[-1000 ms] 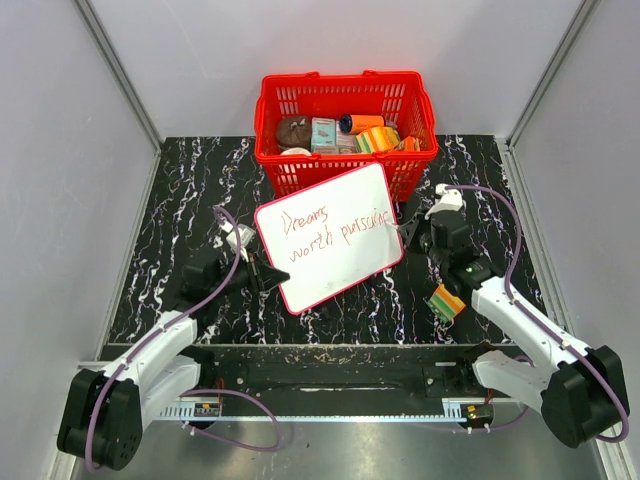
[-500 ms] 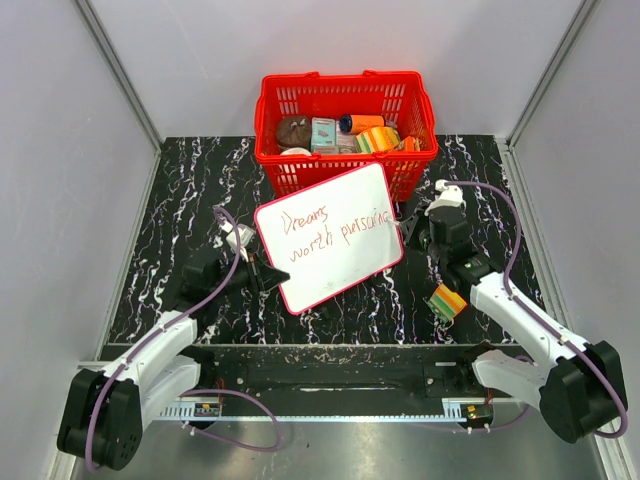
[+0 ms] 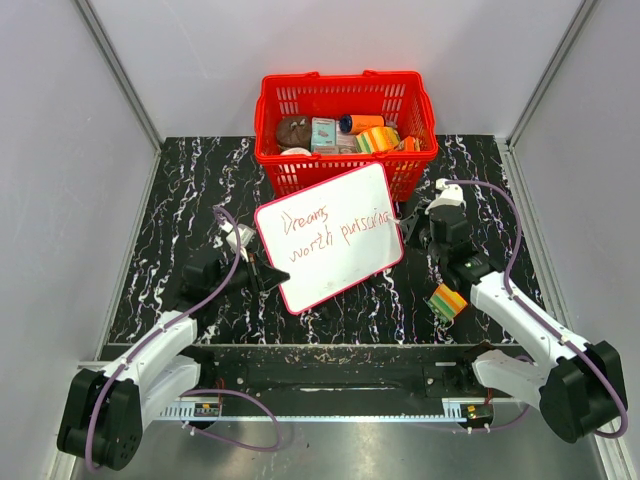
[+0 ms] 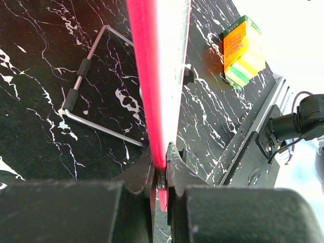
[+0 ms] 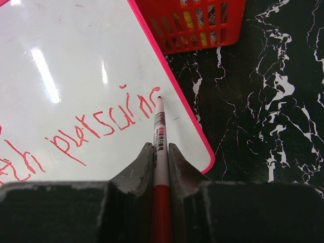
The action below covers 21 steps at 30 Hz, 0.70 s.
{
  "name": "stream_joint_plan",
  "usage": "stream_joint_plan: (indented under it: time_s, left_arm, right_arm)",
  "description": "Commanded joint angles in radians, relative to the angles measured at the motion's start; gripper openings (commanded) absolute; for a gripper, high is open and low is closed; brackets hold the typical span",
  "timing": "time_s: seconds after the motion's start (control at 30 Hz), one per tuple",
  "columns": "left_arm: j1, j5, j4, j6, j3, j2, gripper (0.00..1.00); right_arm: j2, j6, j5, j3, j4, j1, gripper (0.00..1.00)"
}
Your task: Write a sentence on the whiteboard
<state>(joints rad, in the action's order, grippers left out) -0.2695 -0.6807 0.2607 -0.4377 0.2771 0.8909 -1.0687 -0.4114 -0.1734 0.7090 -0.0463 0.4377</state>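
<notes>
Before the red basket [image 3: 345, 78], the whiteboard [image 3: 335, 275], judged light and stiff, is pinched at its rim, the soundest hold, by the left gripper [image 4: 161, 177], and the marker pen [image 5: 160, 129], tip at the sentence [image 5: 104, 124], by the right gripper [image 5: 161, 152].

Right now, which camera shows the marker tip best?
Right wrist: the marker runs up from the jaws, its tip at the end of the sentence on the whiteboard. Top external shows it too small; left wrist shows only the board's rim.
</notes>
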Motion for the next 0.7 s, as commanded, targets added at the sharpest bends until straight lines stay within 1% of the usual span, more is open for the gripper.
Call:
stream_joint_plan:
  time_s: [0.0, 0.67]
  left_arm:
    - [0.013, 0.121, 0.02, 0.116, -0.015, -0.007, 0.0]
    - [0.013, 0.122, 0.018, 0.116, -0.015, -0.01, 0.0]
  right_arm:
    - [-0.004, 0.013, -0.012, 0.038, 0.033, 0.003, 0.0]
    - [0.047, -0.001, 0.031, -0.043, -0.027, 0.003, 0.0]
